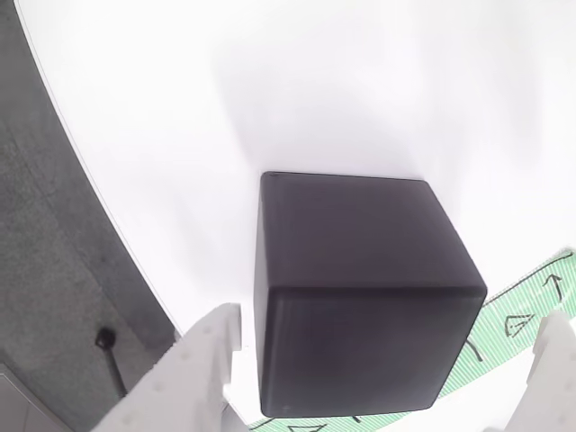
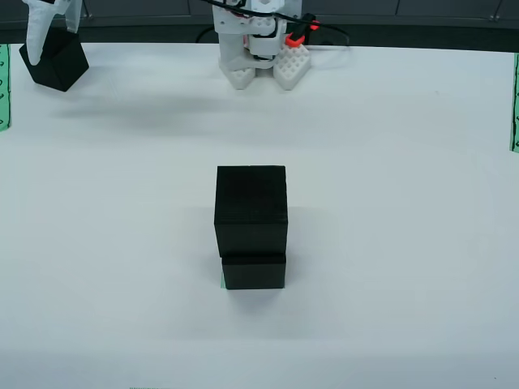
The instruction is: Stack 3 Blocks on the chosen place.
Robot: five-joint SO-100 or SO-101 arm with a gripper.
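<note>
Fingers (image 2: pixel 50 36) grasped third block (image 2: pixel 55 61) at 10 o'clock of overhead view, tilted, off worktop (image 2: pixel 389 203); two-block stack (image 2: pixel 251 227) at centre on green patch (image 2: pixel 222 282). Risk: tilted cube landing skewed, toppling stack

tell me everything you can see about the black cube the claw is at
The black cube is smooth and matte with softly rounded edges, looking like moulded or printed plastic. In the front view it sits tilted, one corner down, at the table's far left, with the white claw around its top. In the view riding on the claw, the cube lies between the white fingers, over the white table beside a green striped strip. Whether it touches the table is unclear.
</note>
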